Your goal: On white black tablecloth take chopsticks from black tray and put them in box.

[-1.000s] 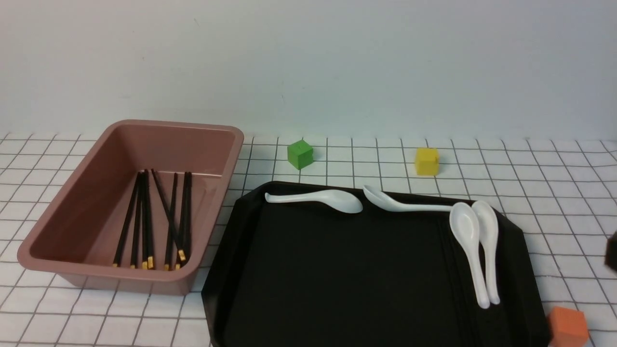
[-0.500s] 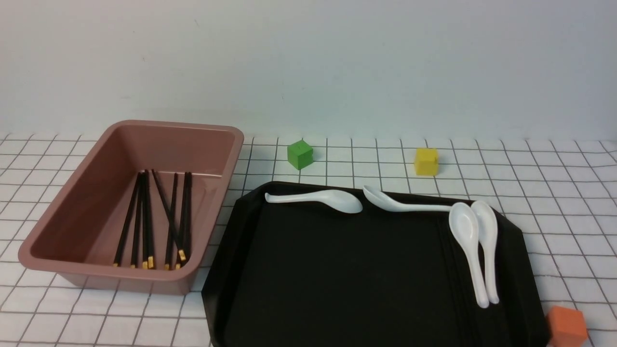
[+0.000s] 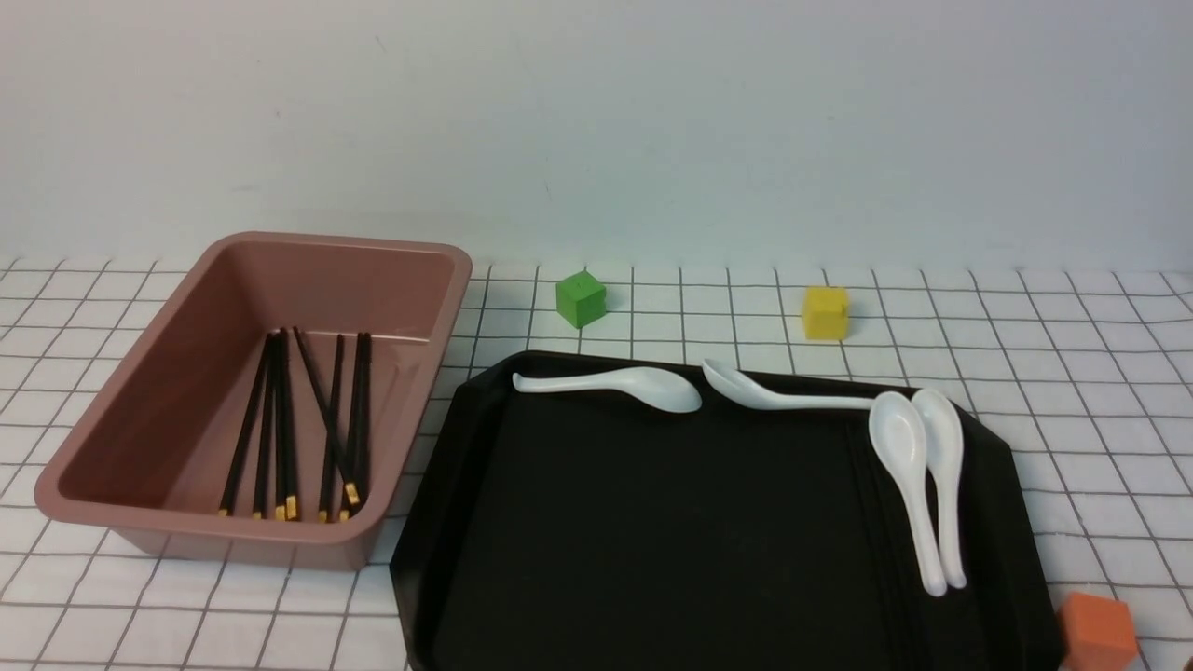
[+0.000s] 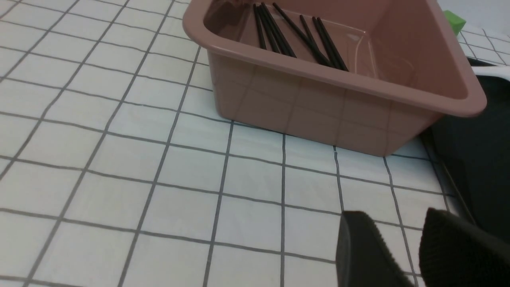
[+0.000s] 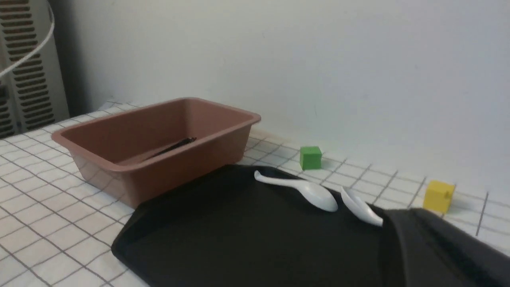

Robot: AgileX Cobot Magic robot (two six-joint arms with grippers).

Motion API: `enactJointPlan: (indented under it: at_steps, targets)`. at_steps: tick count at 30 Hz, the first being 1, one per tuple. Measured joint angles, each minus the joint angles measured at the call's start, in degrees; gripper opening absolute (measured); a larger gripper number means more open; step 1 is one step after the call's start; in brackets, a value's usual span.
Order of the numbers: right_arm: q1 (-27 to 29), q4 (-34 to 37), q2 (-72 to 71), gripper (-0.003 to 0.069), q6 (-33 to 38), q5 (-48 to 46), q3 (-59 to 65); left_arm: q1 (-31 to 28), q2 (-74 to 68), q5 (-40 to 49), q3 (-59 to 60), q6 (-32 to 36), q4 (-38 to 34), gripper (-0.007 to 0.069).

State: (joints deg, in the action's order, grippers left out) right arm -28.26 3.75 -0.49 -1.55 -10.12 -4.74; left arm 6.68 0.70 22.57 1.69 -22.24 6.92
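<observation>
Chopsticks in the box, hands away from the tray

From my left, the chopsticks [image 3: 280, 424] lie in the box [image 3: 224, 526]: light, stiff, probably slippery, best pinched mid-shaft. My left hand [image 4: 392, 239] is by the box, fingers parted. Right of it sits the black tray [image 3: 699, 522]; my right hand [image 5: 384, 215] seems blurred, its opening I can't tell.

Left hand [image 4: 392, 217]: in its wrist view, two dark fingers, tips apart, clear gap between, nothing gripped. Right hand [image 5: 406, 217]: in its wrist view, dark fingers together, no gap visible, nothing seen between the tips; finger edges blurred. Both arms: links and joints out of frame, pose can't be read. Front view: neither hand identifiable.
</observation>
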Motion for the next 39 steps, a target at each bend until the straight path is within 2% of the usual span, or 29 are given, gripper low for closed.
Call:
enactJointPlan:
  at_steps: [4, 8, 14, 19, 39]
  targets:
    - [9.39, -1.29, -0.07, 0.0015, -4.88, -0.30, 5.13, 0.00, 0.00, -0.05, 0.00, 0.00, 0.00, 0.0238]
    - [16.68, -2.52, -0.07, 0.0017, -6.00, -2.90, 6.11, 0.00, 0.00, -0.05, 0.00, 0.00, 0.00, 0.0238]
    - [22.04, -3.75, -0.07, 0.0020, -6.25, -10.47, 5.86, 0.00, 0.00, -0.05, 0.00, 0.00, 0.00, 0.0238]
    - [23.70, -3.39, -0.07, 0.0023, -6.62, -11.11, 5.78, 0.00, 0.00, -0.05, 0.00, 0.00, 0.00, 0.0238]
    - [23.77, -3.39, -0.07, 0.0040, -6.62, -11.55, 5.66, 0.00, 0.00, -0.05, 0.00, 0.00, 0.00, 0.0238]
